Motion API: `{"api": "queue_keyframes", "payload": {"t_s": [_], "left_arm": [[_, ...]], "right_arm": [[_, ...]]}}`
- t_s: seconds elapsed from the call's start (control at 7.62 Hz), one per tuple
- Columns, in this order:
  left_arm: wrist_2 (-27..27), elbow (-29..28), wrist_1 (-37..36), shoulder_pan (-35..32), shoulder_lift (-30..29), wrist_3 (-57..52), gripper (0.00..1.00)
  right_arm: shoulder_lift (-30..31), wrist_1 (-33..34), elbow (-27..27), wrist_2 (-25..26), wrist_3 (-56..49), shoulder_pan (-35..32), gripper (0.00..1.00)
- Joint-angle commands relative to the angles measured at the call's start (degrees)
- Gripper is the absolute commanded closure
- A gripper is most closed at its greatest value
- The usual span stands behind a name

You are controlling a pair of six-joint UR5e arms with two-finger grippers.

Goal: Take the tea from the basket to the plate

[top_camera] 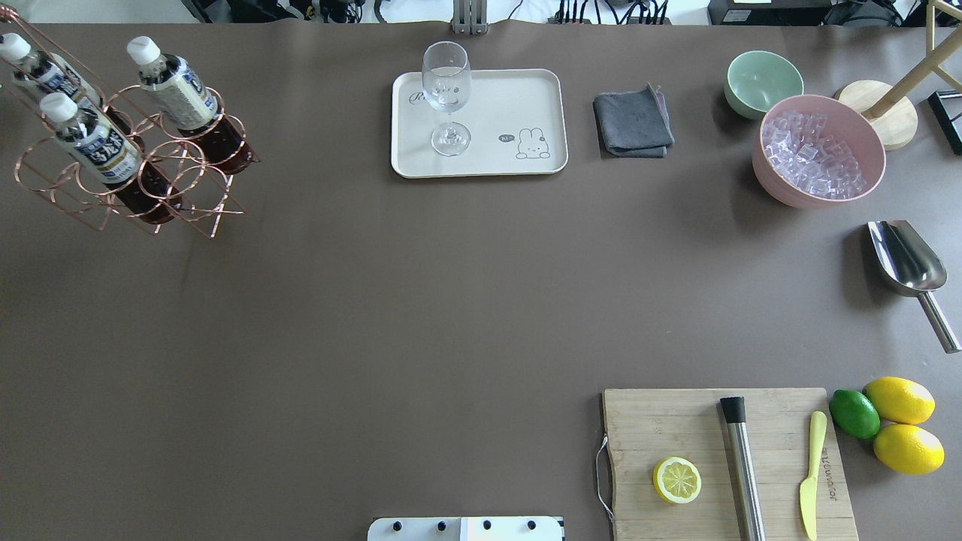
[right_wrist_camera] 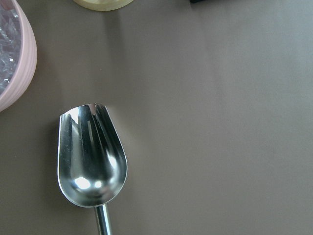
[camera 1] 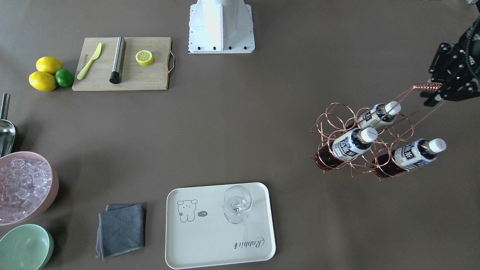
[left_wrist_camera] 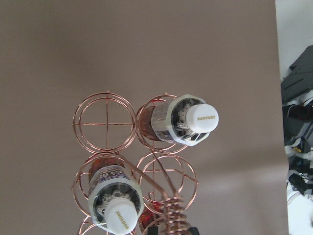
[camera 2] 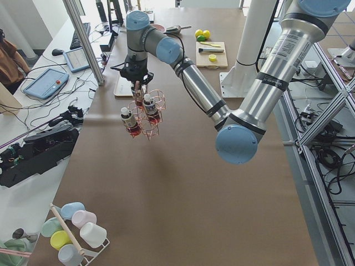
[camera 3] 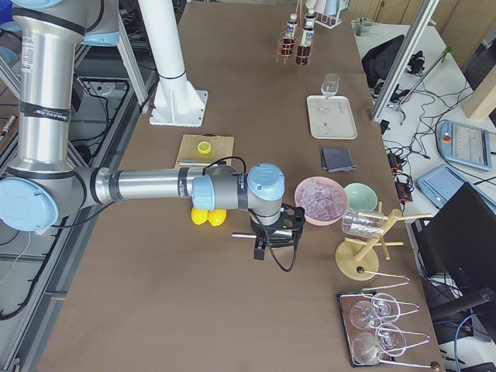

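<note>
left gripper is clamped on the coiled handle of the wire basket, which hangs tilted from it. three tea bottles sit in the basket rings, well apart from the plate. a glass stands on the plate. right gripper is above the scoop; its jaw state cannot be told.

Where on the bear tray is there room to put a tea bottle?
The cream rectangular plastic tray is bare between the bear drawing, the "Rabbit" script and the clear stemmed glass. Only the glass's corner is crowded.
</note>
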State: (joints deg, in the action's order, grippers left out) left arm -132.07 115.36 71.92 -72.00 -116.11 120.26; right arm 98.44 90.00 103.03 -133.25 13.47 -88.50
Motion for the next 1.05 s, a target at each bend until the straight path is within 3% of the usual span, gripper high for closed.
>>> {"api": "queue_keyframes", "payload": {"t_s": [0.0,0.39,0.79,0.92], "left_arm": [[3.13,1.45,-0.12,10.53,-8.12,15.04,1.00],[3.74,1.53,-0.64,17.48,-14.21,23.06,1.00],[12.51,0.92,-0.91,26.89,-18.78,30.28,1.00],[12.53,0.66,-0.91,27.43,-19.67,31.69,1.00]], "right_arm": [[0.00,0.00,-0.02,0.01,-0.02,0.00,0.00],[0.09,0.00,-0.02,0.01,0.06,0.00,0.00],[0.26,0.00,-0.11,0.01,0.06,0.00,0.00],[0.27,0.00,-0.11,0.01,0.06,0.00,0.00]]}}
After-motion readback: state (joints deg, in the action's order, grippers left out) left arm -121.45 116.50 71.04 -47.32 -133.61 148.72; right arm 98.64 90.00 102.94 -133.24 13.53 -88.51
